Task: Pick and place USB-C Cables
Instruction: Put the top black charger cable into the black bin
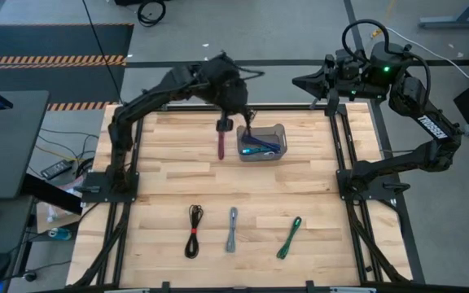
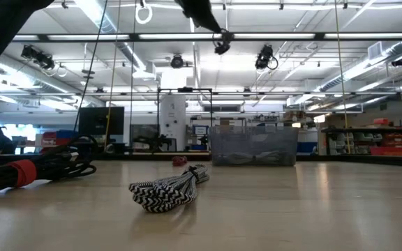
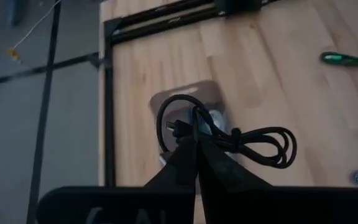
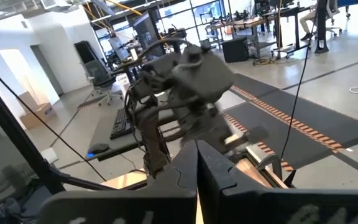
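My left gripper (image 3: pixel 197 142) (image 1: pixel 243 119) hovers above the translucent grey bin (image 1: pixel 261 143), shut on a black USB-C cable (image 3: pixel 241 138). Teal and purple cables (image 1: pixel 259 148) lie in the bin. A maroon cable (image 1: pixel 221 139) lies on the table just left of the bin. Near the front edge lie a black cable with a red tie (image 1: pixel 194 232), a grey cable (image 1: pixel 232 229) and a green cable (image 1: pixel 290 238). My right gripper (image 4: pixel 197 152) (image 1: pixel 302 81) waits shut at the table's far right corner. My left gripper pinches the black cable near the middle of its bundle (image 3: pixel 199 127) between its two fingertips, coming from above and pointing down. The cable is lifted clear over the bin, and its slack loops (image 3: pixel 272 146) spread out to both sides of the fingers.
The bin (image 2: pixel 253 146) stands at the table's far middle. Bare wood lies between it and the row of three cables at the front. In the low view the grey zigzag cable (image 2: pixel 169 189) and the red-tied black cable (image 2: pixel 19 171) lie close to the camera.
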Controlling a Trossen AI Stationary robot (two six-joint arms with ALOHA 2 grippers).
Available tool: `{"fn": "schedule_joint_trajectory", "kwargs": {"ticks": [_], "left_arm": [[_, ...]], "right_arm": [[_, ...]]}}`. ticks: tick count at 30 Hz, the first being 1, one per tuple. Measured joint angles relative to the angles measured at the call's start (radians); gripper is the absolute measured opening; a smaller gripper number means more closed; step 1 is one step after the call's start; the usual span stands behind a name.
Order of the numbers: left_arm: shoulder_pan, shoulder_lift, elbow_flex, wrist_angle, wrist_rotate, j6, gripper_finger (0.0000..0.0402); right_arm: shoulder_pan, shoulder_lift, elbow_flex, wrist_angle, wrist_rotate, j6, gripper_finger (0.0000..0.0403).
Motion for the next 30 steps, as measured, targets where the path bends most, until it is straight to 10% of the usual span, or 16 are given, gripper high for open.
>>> {"fn": "schedule_joint_trajectory", "kwargs": {"ticks": [30], "left_arm": [[0.058,0.283,-0.002,0.140,0.026,0.005,0.0004]], "right_arm": [[0.079,0.000,0.000,0.000,-0.050,0.020,0.0000]]}}
